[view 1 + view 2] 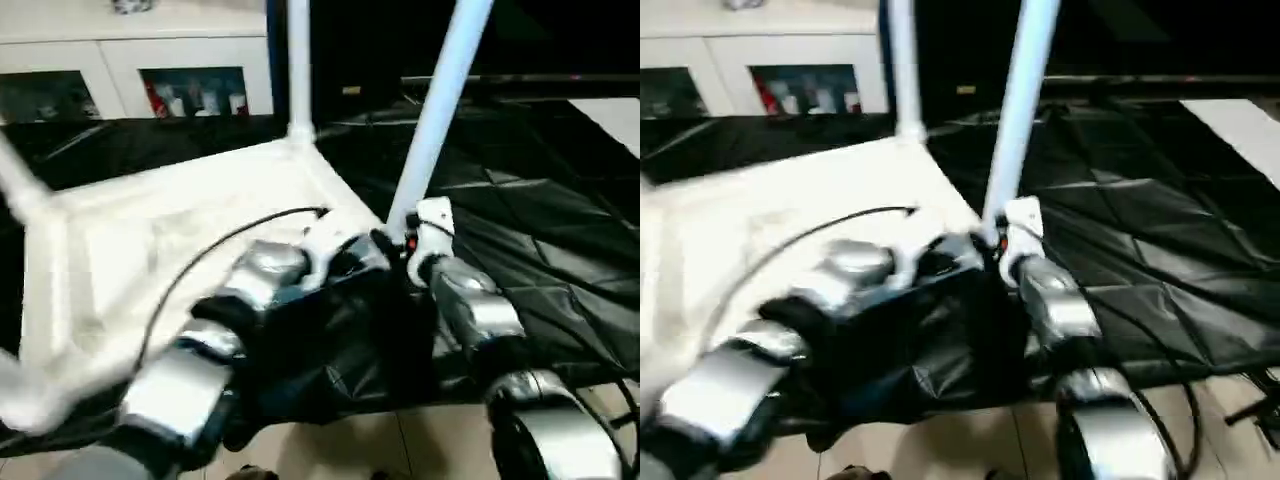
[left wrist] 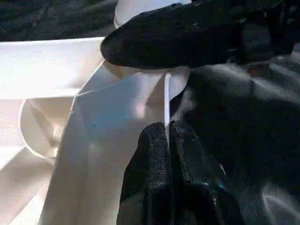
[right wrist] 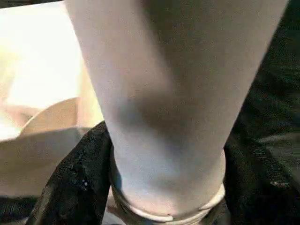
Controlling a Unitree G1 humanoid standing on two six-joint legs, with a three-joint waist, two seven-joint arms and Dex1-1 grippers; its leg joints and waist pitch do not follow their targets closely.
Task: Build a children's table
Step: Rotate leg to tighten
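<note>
Right wrist view shows your right end effector [image 3: 164, 187] clamped around a leg [image 3: 173, 93] at the tabletop [image 1: 180, 240] corner — left end effector [image 2: 168, 154] pinches the tabletop's rim, on the bench [image 1: 540, 230].

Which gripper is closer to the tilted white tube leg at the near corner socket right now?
Right. The right gripper is closed around the base of the tilted white tube leg, touching it. The left gripper pinches the white plastic tabletop's rim beside the leg.

Forearms: rounded silver shells with black joints.
Cable: thin black wire [image 1: 215, 245] looping over the left forearm.
Claws: matte black fingers [image 2: 159, 173], white wrist housings [image 1: 432, 222].
</note>
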